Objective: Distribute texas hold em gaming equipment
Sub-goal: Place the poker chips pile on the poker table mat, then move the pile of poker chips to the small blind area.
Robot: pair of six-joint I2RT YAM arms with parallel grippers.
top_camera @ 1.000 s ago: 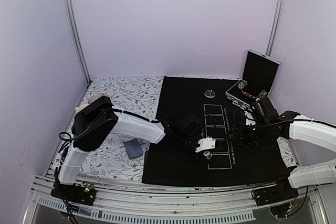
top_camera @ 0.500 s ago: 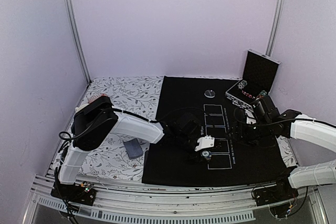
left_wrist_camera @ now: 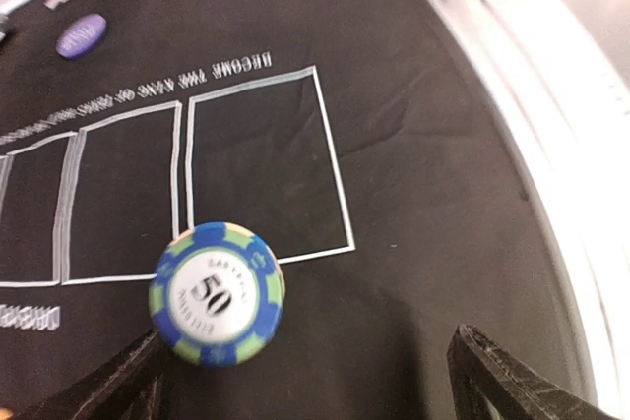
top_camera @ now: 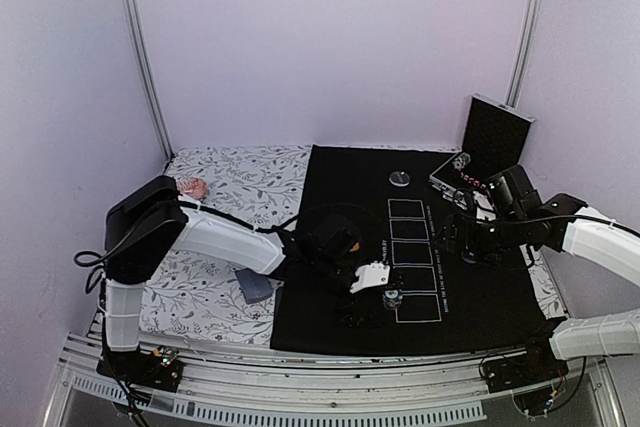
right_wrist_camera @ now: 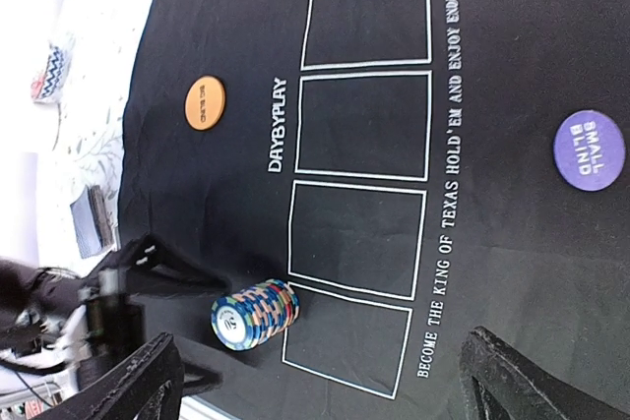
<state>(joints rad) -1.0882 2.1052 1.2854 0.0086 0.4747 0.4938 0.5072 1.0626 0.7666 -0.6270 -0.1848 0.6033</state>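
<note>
- one chip stack, blue 50 on top, sitting on the black mat at the end box's corner
- three button discs: orange, purple, silver
- one card deck, just off the mat
- left gripper spread wide by the stack, empty
- right gripper also spread, empty

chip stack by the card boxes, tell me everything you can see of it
A short upright stack of striped round chips, its edges mixed blue, orange and pale. The top chip is blue with light green edge marks and a white middle printed 50. It stands on the black mat, at a corner of the end white-outlined box. The open left end effector hangs close over it; contact is unclear.
</note>
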